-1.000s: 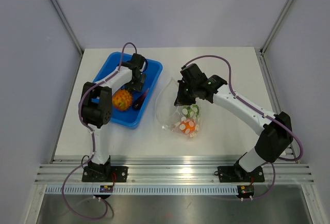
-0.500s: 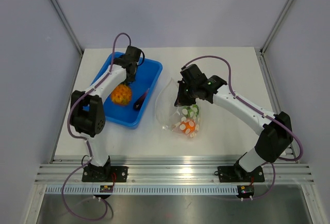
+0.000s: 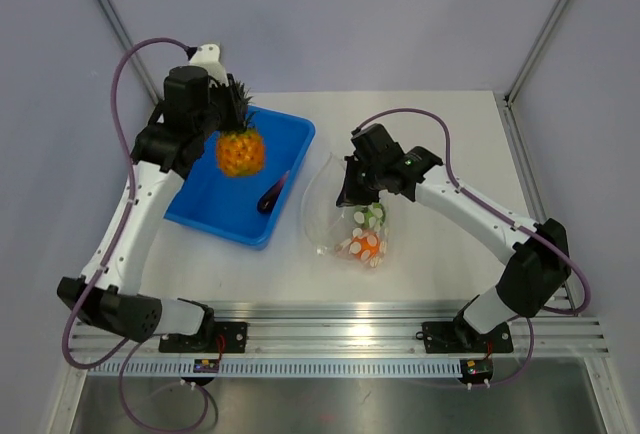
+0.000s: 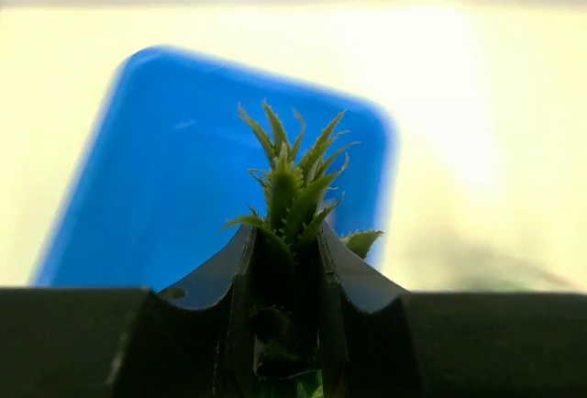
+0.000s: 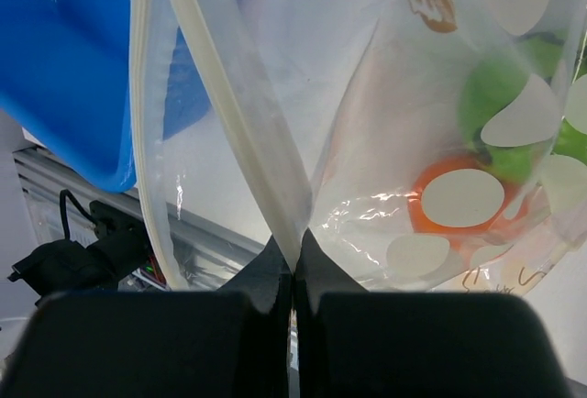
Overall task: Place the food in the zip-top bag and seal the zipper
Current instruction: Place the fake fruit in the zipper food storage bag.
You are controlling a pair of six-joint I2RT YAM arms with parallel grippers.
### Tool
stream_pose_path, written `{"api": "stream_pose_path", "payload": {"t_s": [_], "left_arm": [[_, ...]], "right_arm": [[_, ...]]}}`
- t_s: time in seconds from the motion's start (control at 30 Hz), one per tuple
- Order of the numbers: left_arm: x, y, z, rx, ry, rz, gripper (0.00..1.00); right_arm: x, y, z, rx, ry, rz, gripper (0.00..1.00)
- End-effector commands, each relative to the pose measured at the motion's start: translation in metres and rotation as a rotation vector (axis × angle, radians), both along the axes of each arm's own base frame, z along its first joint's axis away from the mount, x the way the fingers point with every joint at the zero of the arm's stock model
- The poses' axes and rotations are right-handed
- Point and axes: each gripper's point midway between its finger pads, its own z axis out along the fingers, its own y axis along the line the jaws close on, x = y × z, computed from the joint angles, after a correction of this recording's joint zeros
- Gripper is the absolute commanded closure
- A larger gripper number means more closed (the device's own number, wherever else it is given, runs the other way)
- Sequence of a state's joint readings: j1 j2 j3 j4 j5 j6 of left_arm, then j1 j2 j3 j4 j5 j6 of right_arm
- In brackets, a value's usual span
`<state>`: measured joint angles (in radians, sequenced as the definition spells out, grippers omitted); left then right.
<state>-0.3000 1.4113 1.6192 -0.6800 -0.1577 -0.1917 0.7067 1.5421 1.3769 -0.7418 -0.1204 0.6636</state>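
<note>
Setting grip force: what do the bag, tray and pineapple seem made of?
Zip-top bag: thin clear plastic film, glossy, creased, contents visible through it. Tray: likely rigid moulded plastic, smooth blue, raised rim. Pineapple: probably toy plastic or rubber, bumpy orange body, spiky green leaves.

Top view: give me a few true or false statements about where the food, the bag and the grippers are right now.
1. The left gripper holds the pineapple by its leaves over the tray. True.
2. The eggplant is in the bag. False: it lies in the tray.
3. The right gripper is shut on the bag's mouth edge. True.
4. The orange ball lies in the tray. False: it is inside the bag.
</note>
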Motion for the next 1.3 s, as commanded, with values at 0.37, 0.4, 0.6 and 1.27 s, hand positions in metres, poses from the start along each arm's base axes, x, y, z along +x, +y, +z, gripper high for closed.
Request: {"api": "stream_pose_path", "payload": {"t_s": [0.37,0.4,0.6,1.27], "left_arm": [[-0.079,-0.134,0.057,-0.707,-0.107,-0.536,1.00],[-0.077,-0.137,0.058,-0.723,-0.121,-0.539,1.00],[-0.073,-0.144,0.038,-0.775,-0.107,-0.492,1.00],[-0.058,-0.143,-0.037,-0.436,-0.106,-0.268,1.00]], "right_arm": [[0.009,0.045,0.059,0.279,-0.038,0.064,1.00],[0.006,0.048,0.062,0.304,-0.030,0.075,1.00],[0.005,0.051,0.080,0.368,-0.043,0.066,1.00],[-0.006,0.049,0.101,0.502,-0.018,0.084,1.00]]}}
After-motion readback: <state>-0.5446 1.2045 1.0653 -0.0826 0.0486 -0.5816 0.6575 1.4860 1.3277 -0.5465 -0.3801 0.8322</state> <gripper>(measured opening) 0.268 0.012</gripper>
